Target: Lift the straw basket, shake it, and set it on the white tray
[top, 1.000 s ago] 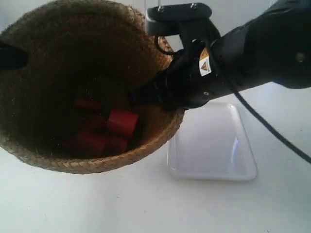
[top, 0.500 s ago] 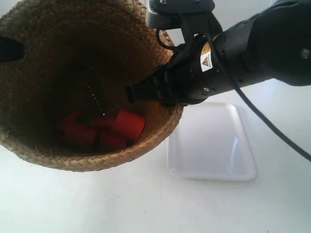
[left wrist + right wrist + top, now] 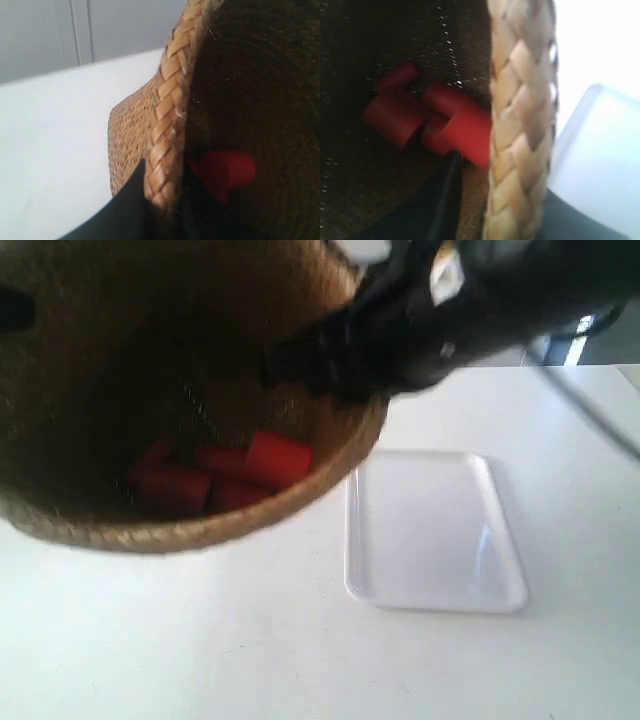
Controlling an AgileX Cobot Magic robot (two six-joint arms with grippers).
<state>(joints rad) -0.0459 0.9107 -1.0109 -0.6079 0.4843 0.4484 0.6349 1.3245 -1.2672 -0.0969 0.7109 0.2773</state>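
now, basket: straw basket (image 3: 200, 530) higher, blurred; your shake underway.
grip: left gripper (image 3: 164, 200), right gripper (image 3: 514, 212) clamp rim.
tray: white tray (image 3: 435, 530) bare.

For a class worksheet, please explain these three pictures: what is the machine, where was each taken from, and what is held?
It is a robot with two arms, each ending in a hand. One picture comes from a camera off the arms; the other two from a camera on each wrist. The left hand and the right hand each pinch the braided rim of the straw basket, which holds red blocks. The basket is lifted. The white tray lies beside it on the white table, with nothing on it.
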